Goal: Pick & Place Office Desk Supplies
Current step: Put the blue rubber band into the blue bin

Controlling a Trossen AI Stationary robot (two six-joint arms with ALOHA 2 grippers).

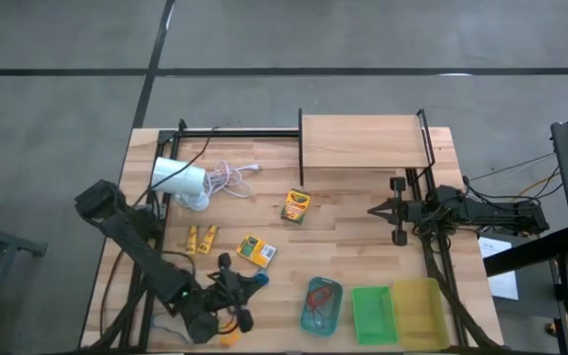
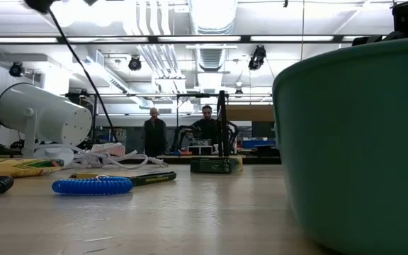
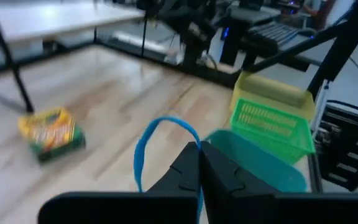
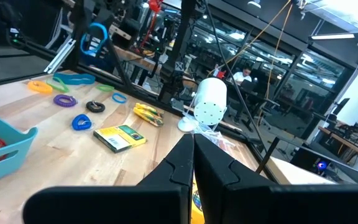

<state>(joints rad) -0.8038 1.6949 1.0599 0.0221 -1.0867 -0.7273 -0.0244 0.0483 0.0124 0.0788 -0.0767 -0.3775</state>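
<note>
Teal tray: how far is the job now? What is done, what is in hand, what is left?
Done: an orange loop lies in the teal tray. In hand: the left end effector, shut, holds a blue loop. Left: two crayon boxes, the yellow pieces and several other loops lie on the table. The right end effector waits, shut, by the shelf.

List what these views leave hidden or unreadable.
- Low view: the wall of the teal tray hides its contents and everything behind it.
- High view: the yellow pieces are too small to identify.
- Left wrist view: print on the crayon box is blurred. The left gripper, shut, hides part of the blue loop it holds.
</note>
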